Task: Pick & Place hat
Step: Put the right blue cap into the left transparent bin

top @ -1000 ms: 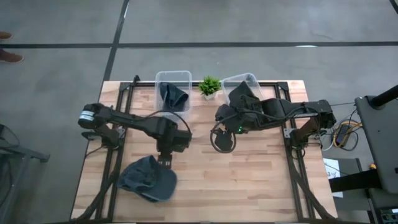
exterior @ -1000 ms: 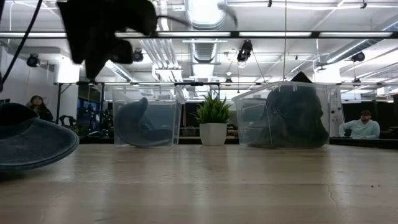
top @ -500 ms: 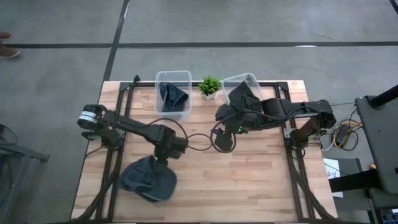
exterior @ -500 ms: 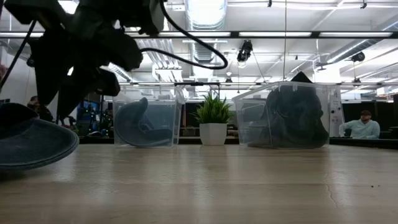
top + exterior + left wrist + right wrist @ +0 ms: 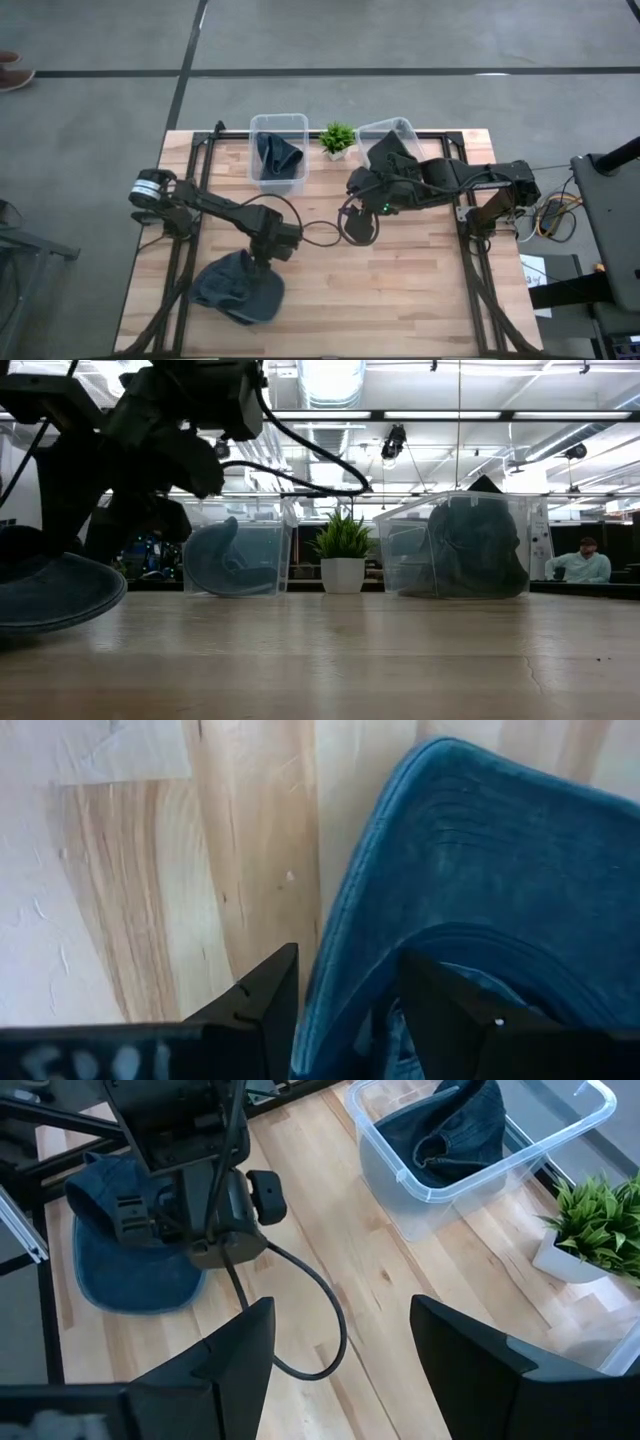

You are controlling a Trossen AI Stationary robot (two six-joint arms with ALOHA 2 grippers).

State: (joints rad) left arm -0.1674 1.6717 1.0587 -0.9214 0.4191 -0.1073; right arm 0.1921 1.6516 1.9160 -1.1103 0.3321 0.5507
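Observation:
A blue denim hat point(image 5: 238, 288) lies brim-down on the wooden table near its front left; the low view shows it at the left point(image 5: 50, 585). My left gripper point(image 5: 258, 265) is just over the hat's far right edge, pointing steeply down. It is open, with one finger on either side of the brim's edge point(image 5: 335, 970). I cannot see that the fingers touch it. My right gripper point(image 5: 358, 222) hangs open above the table's middle with nothing between its fingers point(image 5: 345, 1370).
Two clear bins stand at the far edge: the left one point(image 5: 278, 150) holds a dark blue hat, the right one point(image 5: 395, 135) holds dark cloth. A small potted plant point(image 5: 337, 138) stands between them. A black cable loop point(image 5: 320, 232) hangs between the arms. A person point(image 5: 585, 560) sits beyond the table.
My left gripper has come down toward the hat and tipped more steeply downward, staying open. Its fingers now reach the brim's far right edge. The hat has not moved, and my right arm has kept still.

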